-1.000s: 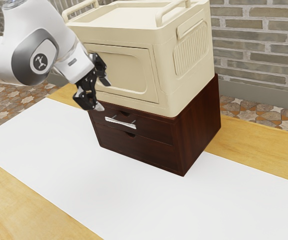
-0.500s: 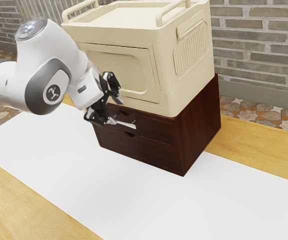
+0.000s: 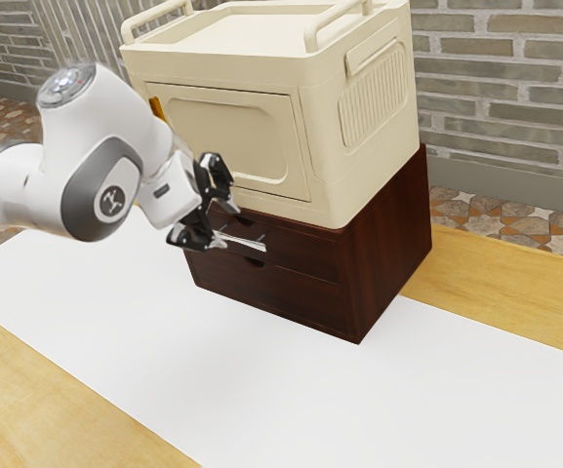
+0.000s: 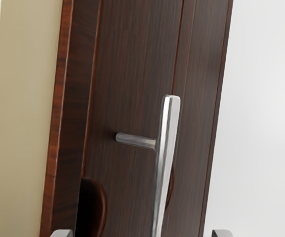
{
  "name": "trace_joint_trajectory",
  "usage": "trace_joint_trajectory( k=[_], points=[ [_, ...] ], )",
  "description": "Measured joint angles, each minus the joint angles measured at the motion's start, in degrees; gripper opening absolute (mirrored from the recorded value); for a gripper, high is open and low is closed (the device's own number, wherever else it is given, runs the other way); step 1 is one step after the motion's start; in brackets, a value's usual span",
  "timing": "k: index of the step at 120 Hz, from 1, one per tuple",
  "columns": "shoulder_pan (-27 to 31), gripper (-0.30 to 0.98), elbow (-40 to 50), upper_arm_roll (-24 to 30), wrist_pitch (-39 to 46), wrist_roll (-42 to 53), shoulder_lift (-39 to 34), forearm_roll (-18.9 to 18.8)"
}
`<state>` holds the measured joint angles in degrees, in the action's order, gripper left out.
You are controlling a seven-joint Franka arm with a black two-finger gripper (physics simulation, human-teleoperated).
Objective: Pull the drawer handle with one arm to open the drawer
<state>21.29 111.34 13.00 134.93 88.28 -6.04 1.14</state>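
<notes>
Open, with one finger above and one below the bar's near end, my gripper [image 3: 228, 226] is at the left part of the silver handle [image 3: 250, 243] in the exterior view. The handle is fixed to the upper drawer [image 3: 305, 255] of a dark wooden cabinet [image 3: 390, 244], and that drawer's front lies flush. In the wrist view the handle bar [image 4: 166, 148] with one post runs down between the widely spaced fingertips of the gripper [image 4: 142, 233]; neither tip touches it there. The drawer front [image 4: 127, 89] lies behind the bar.
A cream box [image 3: 224, 136] with rails stands on top of the cabinet, just above the hand. Below, the lower drawer [image 3: 271, 296] is flush too. White sheeting [image 3: 213, 380] covers part of the wooden table [image 3: 42, 400].
My hand has come down and toward the exterior view's right, from beside the cabinet's upper corner to the handle, slowing over the last half second. The drawer has not moved.
</notes>
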Motion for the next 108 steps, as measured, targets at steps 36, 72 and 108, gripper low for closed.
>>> trace_joint_trajectory(
  k=[36, 72, 108],
  points=[
    [0.02, 0.19, 0.08, 0.01, 0.79, 0.65, 1.75, 0.2],
    [0.04, 0.11, 0.44, 0.01, 0.97, 1.03, 2.39, 0.27],
    [-0.21, 0.09, 3.34, 0.25, 1.4, 1.11, 0.27, 0.41]
  ],
)
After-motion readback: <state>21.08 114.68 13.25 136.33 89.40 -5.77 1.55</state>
